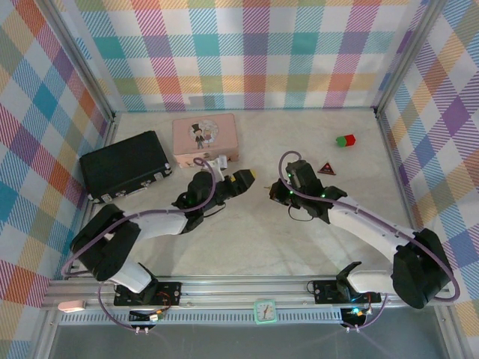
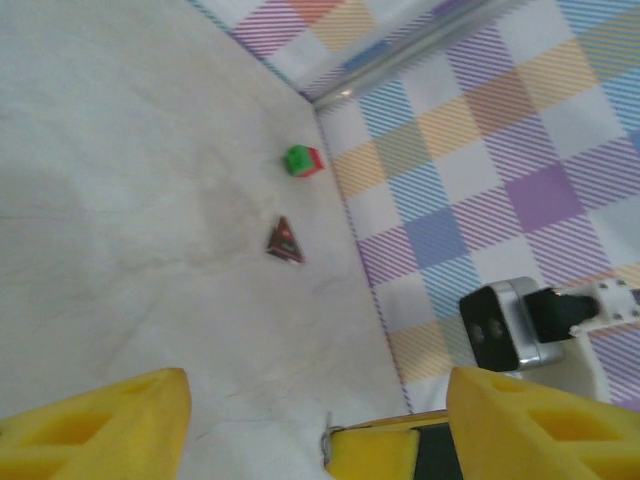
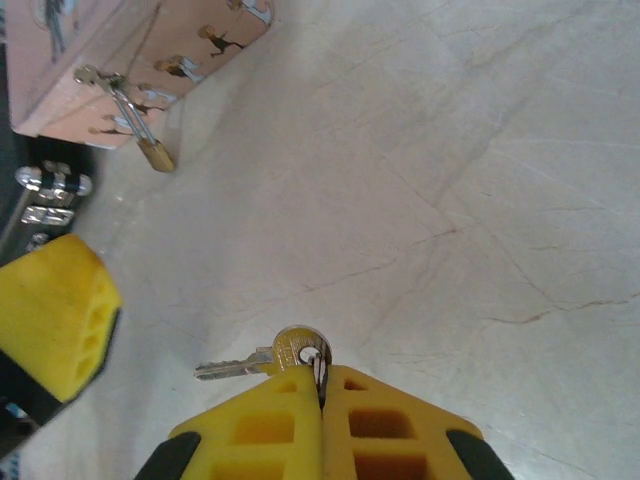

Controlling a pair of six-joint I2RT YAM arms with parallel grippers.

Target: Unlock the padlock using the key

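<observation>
Currently the tiny key is pinched in the right claw (image 3: pixel 322 388) over the pale surface (image 3: pixel 480 150); the thin grey metal blade (image 3: pixel 232 369) jutting from it should be gripped squarely by the parted left claw (image 1: pixel 245 178).

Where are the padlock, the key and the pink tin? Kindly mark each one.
padlock (image 3: pixel 156 156), right wrist view, on its brass body.
key (image 3: pixel 232 368), right wrist view, on its blade.
pink tin (image 1: pixel 217 133), top view, on its lid.
</observation>
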